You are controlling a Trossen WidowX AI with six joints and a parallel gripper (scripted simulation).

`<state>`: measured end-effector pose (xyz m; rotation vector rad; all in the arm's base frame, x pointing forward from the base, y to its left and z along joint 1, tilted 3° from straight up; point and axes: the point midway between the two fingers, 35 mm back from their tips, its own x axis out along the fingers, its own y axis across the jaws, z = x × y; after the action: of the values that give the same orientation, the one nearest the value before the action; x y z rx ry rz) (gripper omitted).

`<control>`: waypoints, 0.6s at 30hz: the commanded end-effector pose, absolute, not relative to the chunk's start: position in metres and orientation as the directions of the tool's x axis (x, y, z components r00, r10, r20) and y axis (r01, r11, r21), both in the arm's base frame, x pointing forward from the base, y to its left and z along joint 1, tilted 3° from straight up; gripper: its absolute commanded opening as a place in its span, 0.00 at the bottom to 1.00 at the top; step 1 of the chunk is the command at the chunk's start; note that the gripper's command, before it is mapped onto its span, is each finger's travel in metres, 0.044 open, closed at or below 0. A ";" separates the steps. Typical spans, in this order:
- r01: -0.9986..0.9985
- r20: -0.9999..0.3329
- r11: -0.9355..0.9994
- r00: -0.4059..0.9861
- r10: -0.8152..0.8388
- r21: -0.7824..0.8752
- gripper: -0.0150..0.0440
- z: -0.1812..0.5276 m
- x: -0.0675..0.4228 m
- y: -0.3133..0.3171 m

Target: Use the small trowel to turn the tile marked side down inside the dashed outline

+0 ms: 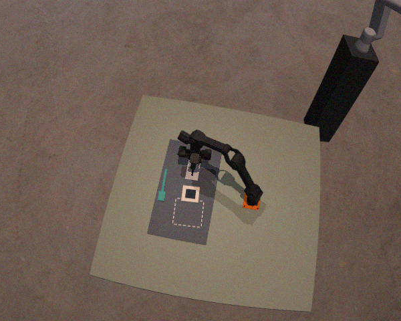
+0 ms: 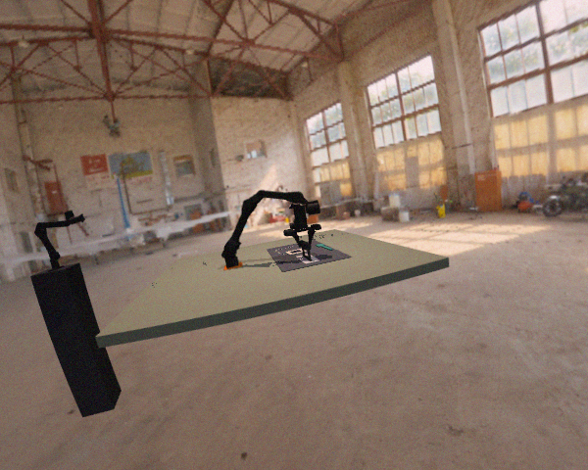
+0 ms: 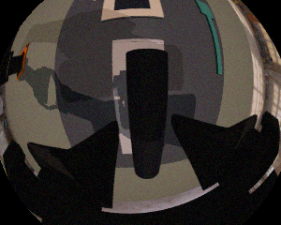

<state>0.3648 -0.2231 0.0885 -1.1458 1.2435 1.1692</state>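
Note:
The pale square tile [image 1: 190, 193] [image 3: 132, 4] lies flat on the mat [image 1: 166, 221] with its dark mark up, mostly outside the dashed outline [image 1: 174, 225], at the edge nearer the gripper. The trowel has a pale flat blade [image 1: 191, 177] [image 3: 119, 61] on the mat and a thick black handle [image 3: 147, 103]. My gripper [image 1: 193, 166] [image 2: 307, 250] [image 3: 144, 122] is open low over the trowel, one finger on each side of the handle with gaps showing. Part of the blade is hidden.
A teal tool [image 1: 163, 184] [image 2: 324, 247] [image 3: 214, 35] with a thin handle and square head lies near the mat's side edge. The arm's orange base [image 1: 250, 207] stands beside the mat. A black pedestal [image 1: 337, 86] [image 2: 73, 339] with another arm stands off the table's corner.

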 end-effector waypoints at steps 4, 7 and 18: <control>-0.998 -1.000 0.066 -0.012 0.008 0.013 0.71 0.088 0.365 -0.223; -0.998 -1.000 0.066 -0.012 0.008 0.013 0.71 0.088 0.365 -0.223; -0.998 -1.000 0.066 -0.012 0.008 0.013 0.71 0.111 0.366 -0.224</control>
<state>0.3634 -0.2222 0.0929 -1.1351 1.2470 1.1821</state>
